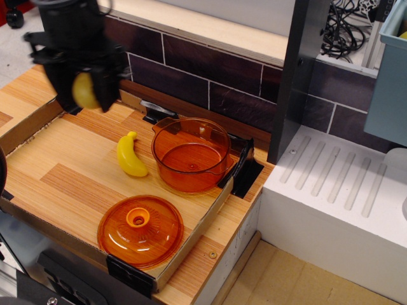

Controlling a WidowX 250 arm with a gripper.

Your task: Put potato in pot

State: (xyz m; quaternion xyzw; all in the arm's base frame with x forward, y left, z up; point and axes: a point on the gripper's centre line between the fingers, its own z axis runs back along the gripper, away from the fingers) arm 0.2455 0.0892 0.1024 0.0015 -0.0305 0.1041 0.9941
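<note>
My black gripper (86, 94) hangs high over the back left of the wooden tray and is shut on the potato (85, 90), a small yellow-green oval held between the fingers. The pot (191, 154), a round transparent orange vessel with deep walls, stands upright and empty at the back right of the tray, to the right of and below the gripper. The potato is in the air, well left of the pot's rim.
A yellow banana (130, 155) lies just left of the pot. The flat orange lid with a knob (140, 230) lies at the tray's front. The wooden tray (63, 184) has raised edges. A dark tiled wall stands behind, a white ribbed drainer (337, 184) to the right.
</note>
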